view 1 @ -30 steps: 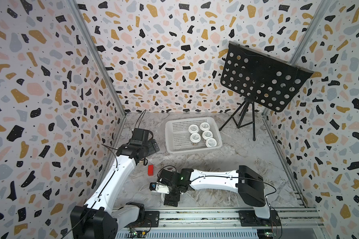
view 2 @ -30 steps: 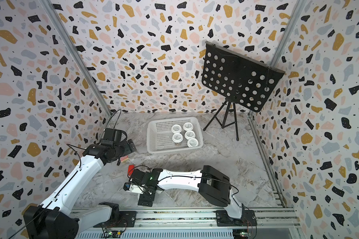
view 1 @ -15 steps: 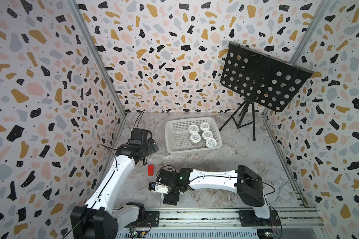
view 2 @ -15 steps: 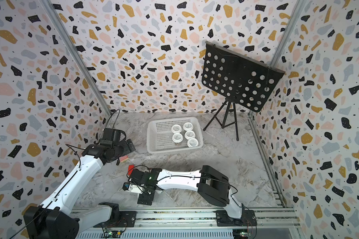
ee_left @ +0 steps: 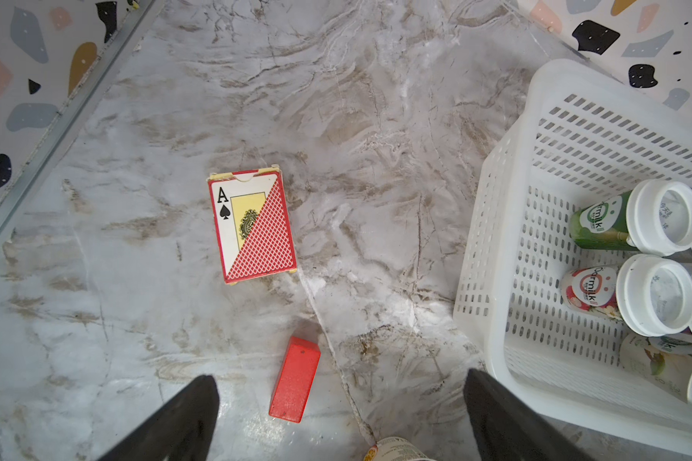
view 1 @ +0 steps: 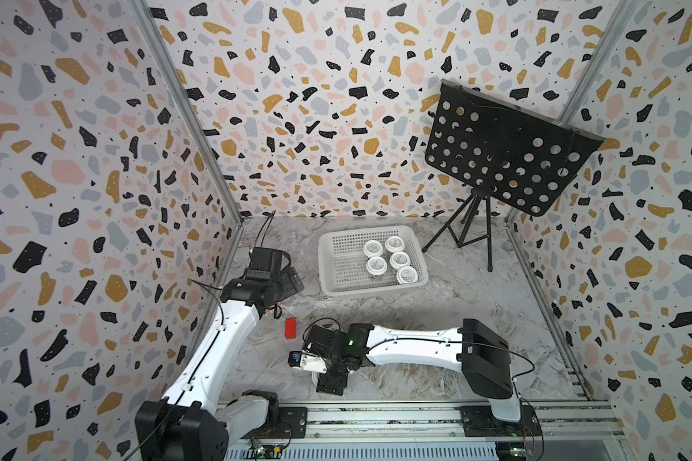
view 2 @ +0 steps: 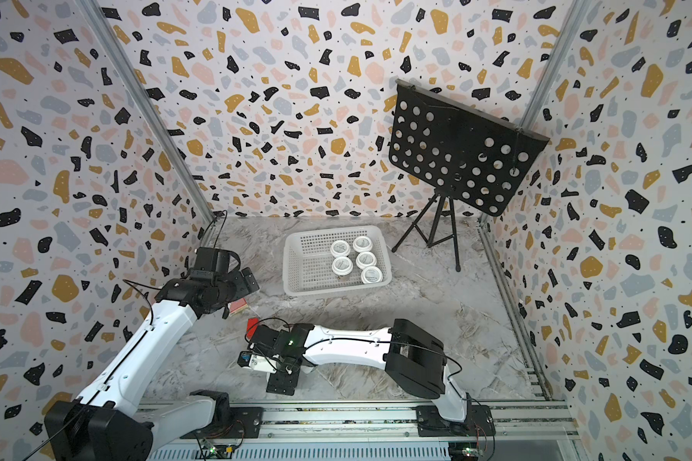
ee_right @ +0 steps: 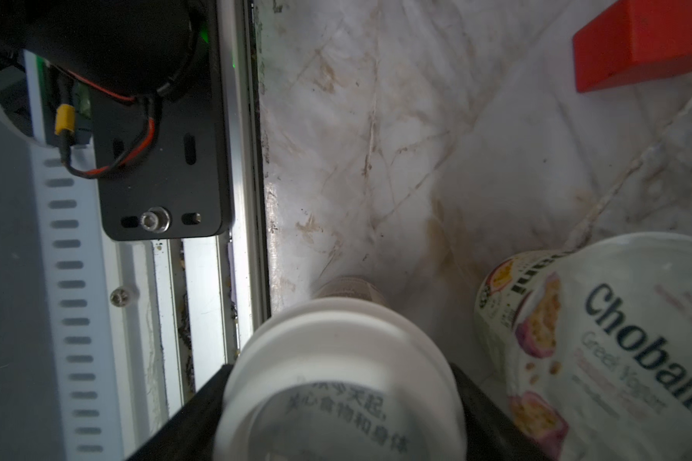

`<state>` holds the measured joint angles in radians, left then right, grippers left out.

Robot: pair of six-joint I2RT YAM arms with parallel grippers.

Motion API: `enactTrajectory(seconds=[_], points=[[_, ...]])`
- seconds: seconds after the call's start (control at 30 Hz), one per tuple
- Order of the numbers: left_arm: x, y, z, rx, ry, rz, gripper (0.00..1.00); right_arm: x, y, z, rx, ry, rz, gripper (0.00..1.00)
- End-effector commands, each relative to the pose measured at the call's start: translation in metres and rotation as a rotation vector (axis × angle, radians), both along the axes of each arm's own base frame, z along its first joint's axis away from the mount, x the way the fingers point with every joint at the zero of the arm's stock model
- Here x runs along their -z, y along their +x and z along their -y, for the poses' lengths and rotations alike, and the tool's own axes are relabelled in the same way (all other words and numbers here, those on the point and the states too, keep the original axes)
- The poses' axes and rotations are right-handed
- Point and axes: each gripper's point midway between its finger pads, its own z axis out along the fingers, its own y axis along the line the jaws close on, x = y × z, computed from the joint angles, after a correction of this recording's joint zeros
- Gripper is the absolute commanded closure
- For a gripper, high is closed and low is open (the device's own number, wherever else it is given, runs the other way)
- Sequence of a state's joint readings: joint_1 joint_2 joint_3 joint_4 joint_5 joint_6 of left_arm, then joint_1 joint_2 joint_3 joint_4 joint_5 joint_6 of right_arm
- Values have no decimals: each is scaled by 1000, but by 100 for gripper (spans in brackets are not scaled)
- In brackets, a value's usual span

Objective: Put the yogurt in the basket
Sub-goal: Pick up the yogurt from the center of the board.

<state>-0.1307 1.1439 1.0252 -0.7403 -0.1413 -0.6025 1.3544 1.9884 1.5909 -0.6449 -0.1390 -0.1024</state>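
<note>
Crowding the white-lidded yogurt cup (ee_right: 336, 347), a Chobani cup (ee_right: 616, 351) stands just beside it and a red block (ee_right: 648, 44) near. The right hand (ee_right: 338, 399) clasps the first cup's sides. The left hand (ee_left: 340, 377) is spread and empty, and the basket (view 1: 372, 290) is close beside it.

Both top views read bright and even to me, shadows soft, straight lines bowing toward the edges. Left wrist sharp; faint sheen on the marble floor (ee_left: 376, 119). Right wrist: the close yogurt cup (ee_right: 336, 359) blurs, glare streaks the metal rail (ee_right: 242, 119), beyond it dim.
</note>
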Motion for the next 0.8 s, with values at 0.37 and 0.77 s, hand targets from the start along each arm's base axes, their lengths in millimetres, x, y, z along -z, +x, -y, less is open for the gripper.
enactTrajectory(seconds=[0.37,0.77], points=[[-20,-1,-5,-7,10,64,0,-113,57,37,204,108,125,22],[-20,10,34,111,-26,69,0,-166,184,143,650,111,193,23]])
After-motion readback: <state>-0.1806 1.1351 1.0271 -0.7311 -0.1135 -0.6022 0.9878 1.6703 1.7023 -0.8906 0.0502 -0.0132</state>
